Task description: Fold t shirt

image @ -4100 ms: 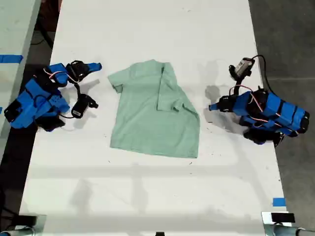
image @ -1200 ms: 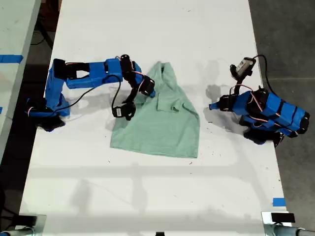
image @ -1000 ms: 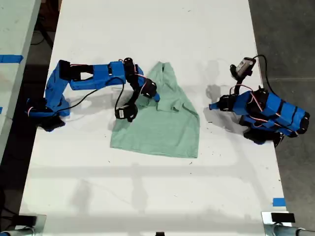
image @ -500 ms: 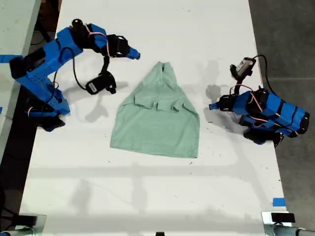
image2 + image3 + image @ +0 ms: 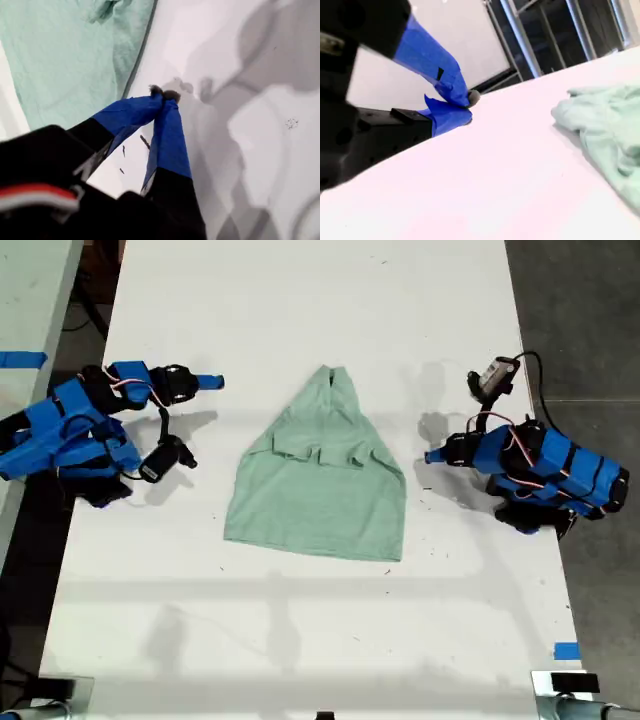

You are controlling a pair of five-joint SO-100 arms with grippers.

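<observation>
Garment: t shirt (image 5: pixel 320 480), pale mint green, lying flat near the middle of the white worktop (image 5: pixel 300 300). Collar end points to the exterior view's top, hem to its bottom. Both sleeves are turned in over the chest, leaving a lumpy ridge of loose layers across the upper body. The hem runs slightly askew.

Item: my first gripper (image 5: pixel 162 97), at the exterior view's right (image 5: pixel 432 457). Jaws pressed together, nothing between them. It is just beside the shirt's side edge but apart from it.

Item: my second gripper (image 5: pixel 465 105), at the exterior view's left (image 5: pixel 210 383). Jaws pressed together, empty, well apart from the cloth.

Stage, as judged: sleeves are in; the lengthwise fold is not yet made.

Hazards, as judged:
- Thin cloth flat on a smooth worktop: jaws coming down shut would push and bunch the fabric instead of pinching it.
- A pinch may catch the top layer only, so the lower layer stays behind and the fold comes out crooked.
- Dragging one corner alone would slide the whole shirt and spill the tucked sleeves back out.
- Too steep a descent would scrape the jaw tips on the worktop.
</observation>
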